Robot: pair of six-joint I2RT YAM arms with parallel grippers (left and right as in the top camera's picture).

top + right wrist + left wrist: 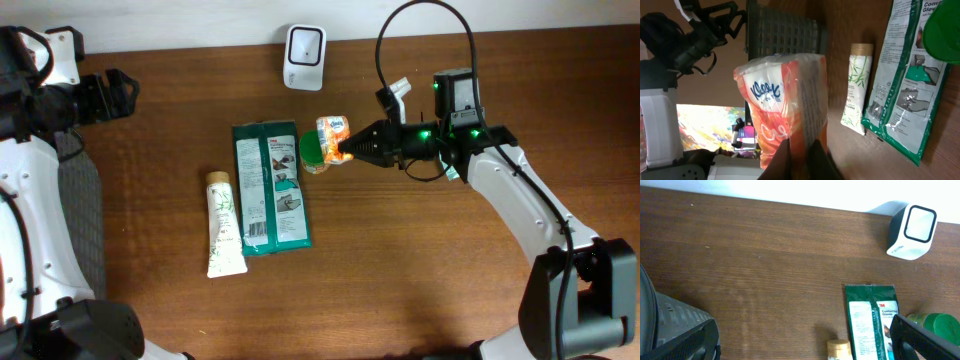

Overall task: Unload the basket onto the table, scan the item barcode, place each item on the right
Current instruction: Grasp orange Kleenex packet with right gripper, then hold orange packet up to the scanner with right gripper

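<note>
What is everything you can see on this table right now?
Kleenex tissue pack: one, orange and white, held up right of centre
3M glove packet: one, dark green, flat at centre
green-lidded container: one, green, at the packet's top right corner
tube: one, white with tan cap, left of the packet
barcode scanner: one, white, far edge
mesh basket: one, dark, left edge
table: one, brown wood
left gripper: one, black, open, far left
right gripper: one, black, shut on the tissue pack
</note>
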